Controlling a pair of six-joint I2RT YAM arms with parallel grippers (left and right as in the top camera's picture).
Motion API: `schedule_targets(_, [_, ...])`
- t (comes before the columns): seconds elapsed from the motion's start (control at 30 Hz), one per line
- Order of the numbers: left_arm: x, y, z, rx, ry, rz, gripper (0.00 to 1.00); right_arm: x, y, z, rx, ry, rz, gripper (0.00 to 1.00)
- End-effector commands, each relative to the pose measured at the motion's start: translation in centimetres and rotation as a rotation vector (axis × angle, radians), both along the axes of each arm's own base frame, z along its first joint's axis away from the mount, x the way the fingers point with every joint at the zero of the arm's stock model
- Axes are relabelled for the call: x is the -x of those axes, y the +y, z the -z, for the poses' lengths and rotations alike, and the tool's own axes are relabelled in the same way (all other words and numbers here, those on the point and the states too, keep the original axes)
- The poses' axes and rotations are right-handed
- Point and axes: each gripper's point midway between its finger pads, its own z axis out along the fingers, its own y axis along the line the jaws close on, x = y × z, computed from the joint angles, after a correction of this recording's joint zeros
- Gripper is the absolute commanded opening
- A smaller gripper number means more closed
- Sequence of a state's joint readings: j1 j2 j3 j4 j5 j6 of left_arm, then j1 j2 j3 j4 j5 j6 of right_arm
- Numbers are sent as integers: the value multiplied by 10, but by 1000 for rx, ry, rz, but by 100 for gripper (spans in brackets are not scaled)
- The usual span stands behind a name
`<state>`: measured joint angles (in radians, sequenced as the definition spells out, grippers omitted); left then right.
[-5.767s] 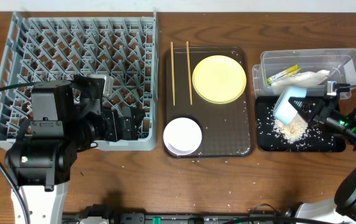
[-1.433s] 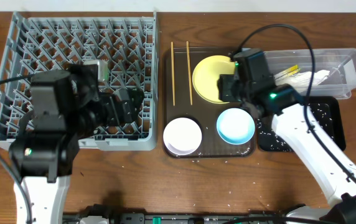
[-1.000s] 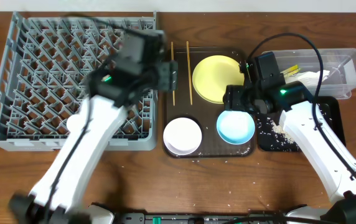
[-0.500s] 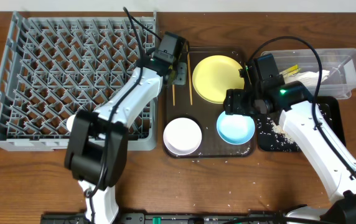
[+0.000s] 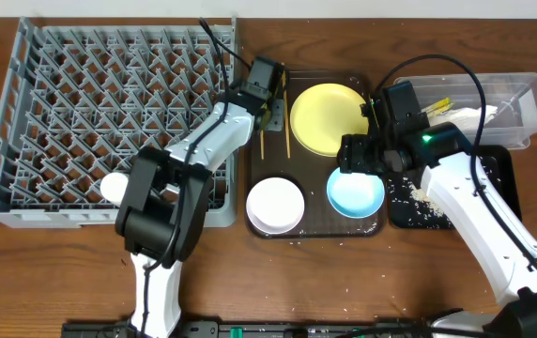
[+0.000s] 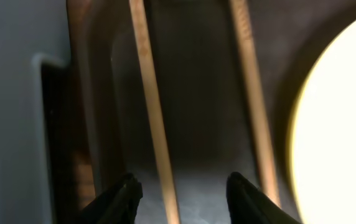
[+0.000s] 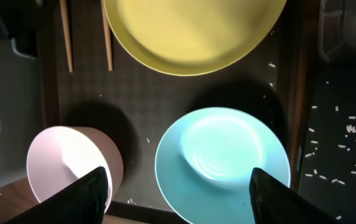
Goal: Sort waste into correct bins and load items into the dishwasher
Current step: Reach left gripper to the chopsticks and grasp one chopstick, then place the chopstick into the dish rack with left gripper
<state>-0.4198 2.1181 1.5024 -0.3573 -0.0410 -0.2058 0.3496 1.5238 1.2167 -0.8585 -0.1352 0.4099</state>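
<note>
Wooden table (image 5: 53, 272), brown tray (image 5: 315, 174): left gripper (image 6: 181, 199) hung spread apart over the chopsticks (image 6: 150, 112), while right gripper (image 7: 178, 193) gaped empty above the blue bowl (image 7: 221, 162) on that tray.

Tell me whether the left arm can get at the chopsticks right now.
Probably yes: the left end effector hovers open above the chopsticks, with one stick between its fingers and nothing covering them.

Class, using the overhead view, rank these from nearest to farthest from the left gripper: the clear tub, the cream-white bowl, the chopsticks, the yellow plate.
1. chopsticks, directly beneath the left gripper.
2. yellow plate, just to the right.
3. cream-white bowl, at the brown tray's front-left corner.
4. clear tub, far right.
</note>
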Motion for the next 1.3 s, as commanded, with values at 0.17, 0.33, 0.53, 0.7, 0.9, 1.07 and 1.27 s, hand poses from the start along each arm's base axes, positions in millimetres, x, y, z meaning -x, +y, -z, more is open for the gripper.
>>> schedule_targets(0.17, [-5,7,22,-110,-14,-33,41,2,12,-3,-5,-9,-31,70])
schedule_targets(0.33, [1,-5,32,-118,-3,-5,34,1,12,-3,-6,-11,-31,69])
schedule_targets(0.53, [3,-6,37,-129,3,-3,22,2,11,-3,-3,-6,-31,68])
schedule_targets(0.7, [3,-6,37,-129,4,-3,19,3,11,-2,-3,-4,-31,68])
schedule_targets(0.9, [3,-6,34,-126,0,-4,8,3,11,-2,-2,-1,-31,68])
schedule_targets(1.07, [1,-7,14,-112,-28,-6,8,4,10,-2,0,2,-31,67])
schedule_targets(1.27, [-1,-6,-40,-73,-103,-12,8,4,10,-2,0,3,-31,67])
